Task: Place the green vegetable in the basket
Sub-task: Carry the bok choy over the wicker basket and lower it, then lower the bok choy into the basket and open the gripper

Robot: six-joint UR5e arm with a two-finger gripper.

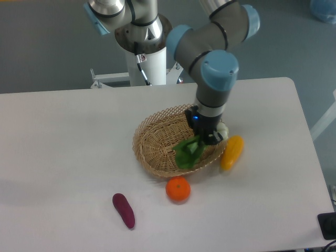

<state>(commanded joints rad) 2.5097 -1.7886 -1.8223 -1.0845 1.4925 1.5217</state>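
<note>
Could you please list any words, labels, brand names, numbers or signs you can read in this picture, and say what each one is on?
None: no readable text, label, number or sign shows anywhere.
The arm and its claw carry no legible marking, only a small blue light.
The green vegetable, basket, orange, yellow vegetable, purple vegetable and table are all unmarked.
</note>
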